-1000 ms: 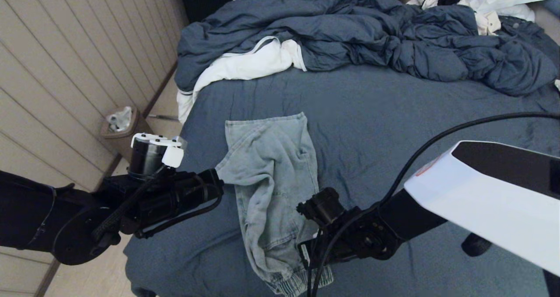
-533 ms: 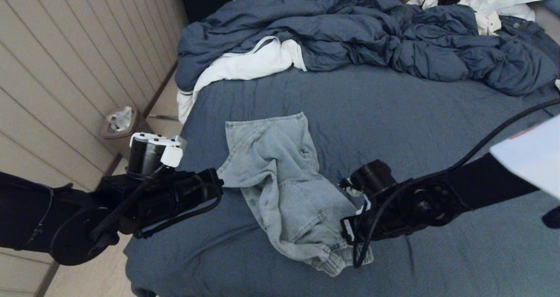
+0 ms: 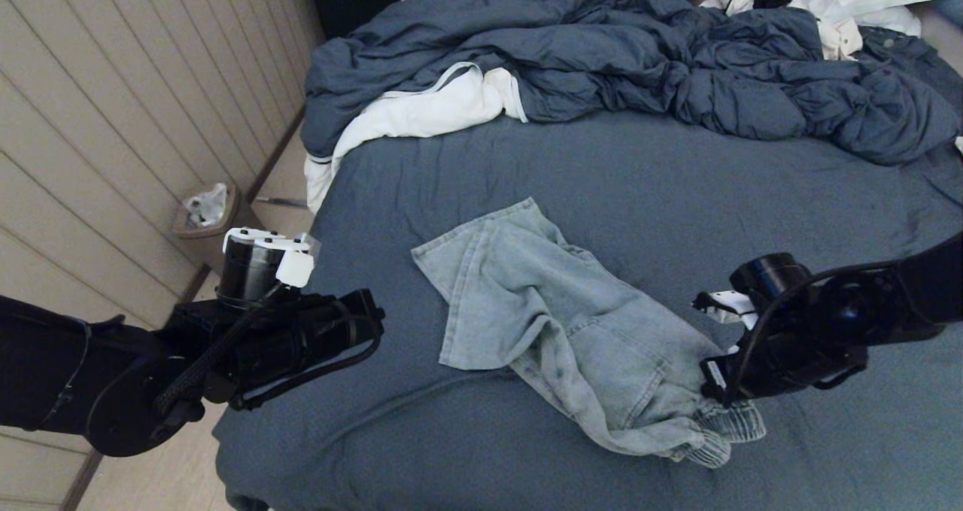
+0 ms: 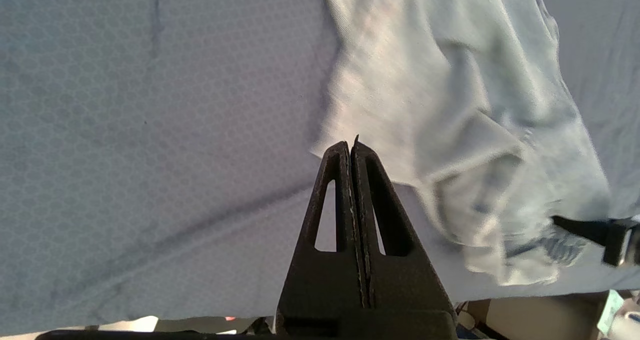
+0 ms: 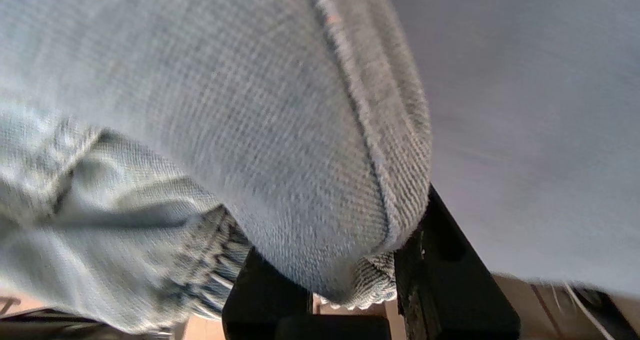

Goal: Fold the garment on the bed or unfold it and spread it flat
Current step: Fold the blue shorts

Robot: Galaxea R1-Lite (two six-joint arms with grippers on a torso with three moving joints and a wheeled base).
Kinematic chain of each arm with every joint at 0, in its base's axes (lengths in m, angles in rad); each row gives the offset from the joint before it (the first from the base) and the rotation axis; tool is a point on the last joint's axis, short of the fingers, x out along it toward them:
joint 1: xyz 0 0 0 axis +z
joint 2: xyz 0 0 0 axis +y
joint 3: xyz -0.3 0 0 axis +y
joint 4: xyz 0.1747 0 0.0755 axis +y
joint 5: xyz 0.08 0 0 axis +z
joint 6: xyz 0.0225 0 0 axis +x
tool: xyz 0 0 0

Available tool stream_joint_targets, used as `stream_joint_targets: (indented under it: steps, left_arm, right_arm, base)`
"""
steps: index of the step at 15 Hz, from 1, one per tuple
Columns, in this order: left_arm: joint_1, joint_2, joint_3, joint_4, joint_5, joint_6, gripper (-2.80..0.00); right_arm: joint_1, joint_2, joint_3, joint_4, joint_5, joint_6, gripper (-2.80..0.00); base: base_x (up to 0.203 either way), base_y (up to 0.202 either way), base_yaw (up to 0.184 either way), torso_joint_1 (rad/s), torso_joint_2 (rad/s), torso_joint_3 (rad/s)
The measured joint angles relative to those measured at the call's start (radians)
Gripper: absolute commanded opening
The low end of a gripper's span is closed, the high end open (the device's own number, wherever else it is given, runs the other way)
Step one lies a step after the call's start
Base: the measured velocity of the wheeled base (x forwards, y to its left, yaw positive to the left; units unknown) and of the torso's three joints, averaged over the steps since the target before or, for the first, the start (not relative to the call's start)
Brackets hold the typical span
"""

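The shorts [image 3: 572, 330] lie stretched diagonally across the bed [image 3: 677, 180] in your head view, their ribbed waistband at the right pincer [image 3: 726, 402]. The left pincer [image 3: 380, 319] hovers beside the bed's left edge. Your left wrist view shows its fingers [image 4: 340, 180] pressed together, empty. Your right wrist view shows fingers [image 5: 450, 260] clamping bunched waistband.

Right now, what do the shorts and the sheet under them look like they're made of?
The shorts look like soft, washed, denim-look woven cotton: a faded, matte twill weave shows in the right wrist view, with a ribbed knit waistband pinched in the right tool. The sheet looks like matte woven cotton with fine creases, though the fibre is uncertain.
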Motion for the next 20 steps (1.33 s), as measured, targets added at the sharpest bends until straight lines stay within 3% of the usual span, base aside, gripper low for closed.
stream_joint_targets:
  steps: [4, 8, 9, 14, 20]
  left_arm:
    - [-0.001, 0.000, 0.000, 0.000, -0.001, -0.001, -2.80]
    - [-0.001, 0.004, 0.003, 0.000, 0.000, 0.000, -2.80]
    - [-0.001, 0.006, 0.003, -0.001, 0.000, -0.001, -2.80]
    - [-0.001, 0.014, 0.003, -0.002, -0.001, 0.000, -2.80]
    - [-0.001, 0.013, 0.005, -0.002, 0.000, 0.000, -2.80]
  right_arm:
    - [-0.205, 0.024, -0.058, 0.051, 0.000, -0.128, -2.80]
    - [-0.312, 0.091, -0.192, 0.130, 0.001, -0.170, -2.80]
    - [-0.330, 0.110, -0.220, 0.142, 0.001, -0.171, 0.00]
    - [-0.357, 0.150, -0.250, 0.138, 0.003, -0.171, 0.00]
    - [-0.392, 0.073, -0.295, 0.144, 0.133, -0.126, 0.00]
  base:
    - [0.000, 0.000, 0.000, 0.000, 0.00, 0.000]
    - [0.000, 0.000, 0.000, 0.000, 0.00, 0.000]
    - [0.000, 0.000, 0.000, 0.000, 0.00, 0.000]
    - [0.000, 0.000, 0.000, 0.000, 0.00, 0.000]
    - [0.000, 0.000, 0.000, 0.000, 0.00, 0.000]
